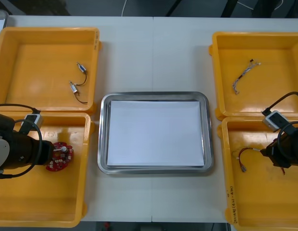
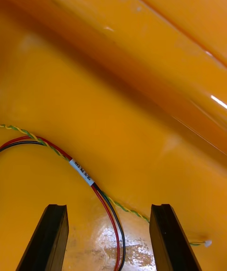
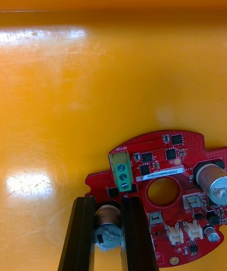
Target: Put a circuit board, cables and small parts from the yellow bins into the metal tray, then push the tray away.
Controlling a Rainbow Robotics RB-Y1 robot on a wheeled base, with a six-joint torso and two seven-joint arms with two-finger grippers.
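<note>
A round red circuit board (image 1: 60,157) (image 3: 165,176) lies in the near left yellow bin (image 1: 38,202). My left gripper (image 1: 54,154) (image 3: 108,203) is down on the board's edge, its fingers shut on a cylindrical component that stands on the board. In the near right yellow bin (image 1: 259,202), my right gripper (image 1: 264,153) (image 2: 109,209) hangs open just above the bin floor. A red and yellow cable (image 1: 242,156) (image 2: 56,150) runs between its fingers, untouched. The metal tray (image 1: 103,134), white inside, sits between the bins.
Two small metal parts (image 1: 77,79) lie in the far left bin (image 1: 24,62). A twisted cable (image 1: 244,74) lies in the far right bin (image 1: 274,53). Bin walls stand close around both grippers.
</note>
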